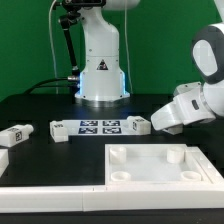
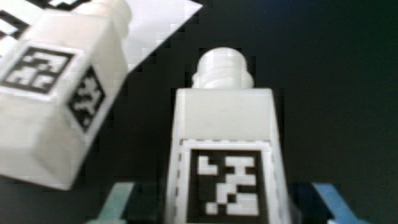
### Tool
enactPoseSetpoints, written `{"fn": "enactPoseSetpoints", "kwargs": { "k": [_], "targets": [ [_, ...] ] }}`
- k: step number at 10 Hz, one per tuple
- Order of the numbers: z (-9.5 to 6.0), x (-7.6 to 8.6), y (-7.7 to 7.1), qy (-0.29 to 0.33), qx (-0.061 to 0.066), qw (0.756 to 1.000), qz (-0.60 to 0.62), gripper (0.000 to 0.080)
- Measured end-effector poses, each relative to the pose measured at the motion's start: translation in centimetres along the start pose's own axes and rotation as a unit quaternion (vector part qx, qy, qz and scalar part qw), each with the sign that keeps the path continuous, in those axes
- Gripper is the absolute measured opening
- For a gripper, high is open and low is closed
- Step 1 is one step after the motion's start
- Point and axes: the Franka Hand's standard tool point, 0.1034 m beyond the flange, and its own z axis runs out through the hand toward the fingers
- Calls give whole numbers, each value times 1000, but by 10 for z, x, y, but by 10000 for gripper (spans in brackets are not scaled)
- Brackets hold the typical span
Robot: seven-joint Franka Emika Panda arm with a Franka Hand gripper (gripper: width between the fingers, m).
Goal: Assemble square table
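Note:
The square table's top panel (image 1: 150, 172), white with a raised rim and recessed corners, lies flat in front. My gripper (image 1: 153, 121) is down at the right end of the marker board (image 1: 98, 126), over a leg post (image 1: 137, 124). In the wrist view that white tagged leg post (image 2: 228, 140) lies lengthwise between my gripper's (image 2: 222, 205) fingers (image 2: 118, 205), which stand close on either side and are shut on it. A second leg post (image 2: 63, 90) lies slanted beside it. Two more leg posts (image 1: 12, 134) (image 1: 56, 129) lie on the exterior view's left.
The robot's white base (image 1: 100, 70) stands behind the marker board, whose corner (image 2: 164, 14) also shows in the wrist view. A long white border bar (image 1: 50, 178) runs along the front on the exterior view's left, next to the panel.

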Motion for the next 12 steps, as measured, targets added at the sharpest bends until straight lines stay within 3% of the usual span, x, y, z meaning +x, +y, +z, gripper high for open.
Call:
{"fn": "enactPoseSetpoints", "kwargs": {
  "k": [1,3,4,8,9,10,11,12],
  "targets": [
    [-26,-8,12,20,10,1000,-1,288],
    [-59,-37,41,54,26,998,14,290],
    [-62,-48,46,65,25,997,18,290],
    [-70,-32,52,191,14,981,26,290],
    [-83,-20,60,254,16,967,29,290],
    [-108,-26,73,291,21,955,41,290],
    [-140,-29,91,323,34,944,62,290],
    [-163,-31,111,356,7,934,36,290]
  ]
}}
